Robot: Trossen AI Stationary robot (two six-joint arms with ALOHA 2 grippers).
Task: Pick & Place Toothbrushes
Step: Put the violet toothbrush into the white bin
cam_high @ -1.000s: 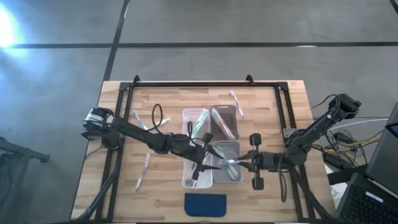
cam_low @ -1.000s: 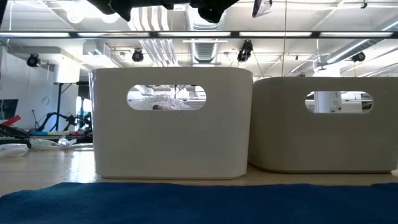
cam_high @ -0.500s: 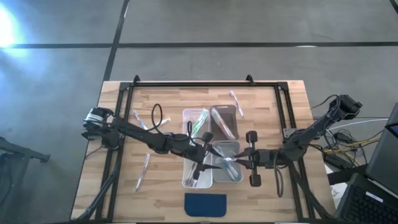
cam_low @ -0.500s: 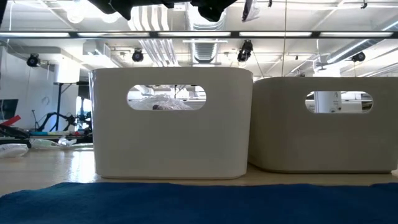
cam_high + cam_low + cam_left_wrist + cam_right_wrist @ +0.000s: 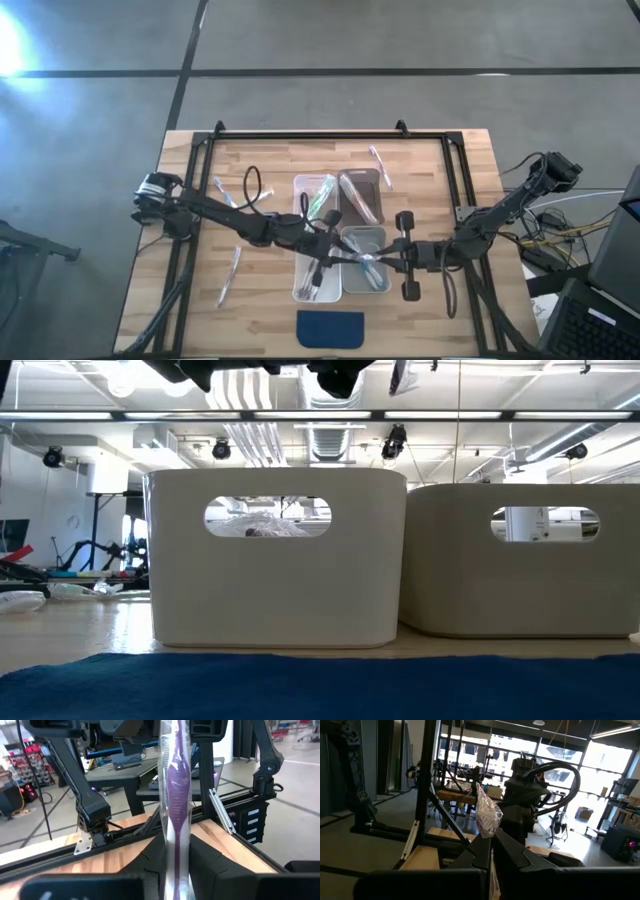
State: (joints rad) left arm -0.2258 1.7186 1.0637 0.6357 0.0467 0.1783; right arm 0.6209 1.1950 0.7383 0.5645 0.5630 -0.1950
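One toothbrush (image 5: 358, 259), purple in a clear wrapper (image 5: 175, 795), hangs over the two near bins, held between both grippers. My left gripper (image 5: 333, 255) reaches in from the table's left and is shut on it. My right gripper (image 5: 380, 262) comes from the right and is shut on the wrapper's crinkled end (image 5: 487, 817). More toothbrushes lie in the four bins (image 5: 338, 232). Loose ones lie flat on the wood at the far side (image 5: 378, 165) and at the left (image 5: 230, 275). My left gripper pinches the wrapped purple handle (image 5: 176, 845) between its two fingers, one on each side. The fingers point level from the table's left and lie across the toothbrush. It is lifted clear of the bins. My right gripper pinches the crinkled clear wrapper end (image 5: 487, 827) between its two shut fingers, coming level from the table's right. The wrapper sticks out beyond the fingertips, toward my left arm. The toothbrush is clear of the bins below.
A dark blue pad (image 5: 330, 328) lies at the near edge, in front of the bins (image 5: 278, 560). A black frame (image 5: 310, 135) runs along the table's far and side edges. Bare wood lies left and right of the bins.
My left gripper has shut on the toothbrush that my right gripper holds; its fingers stood spread apart before. My right gripper has edged a little toward the table's left with the toothbrush, staying shut.
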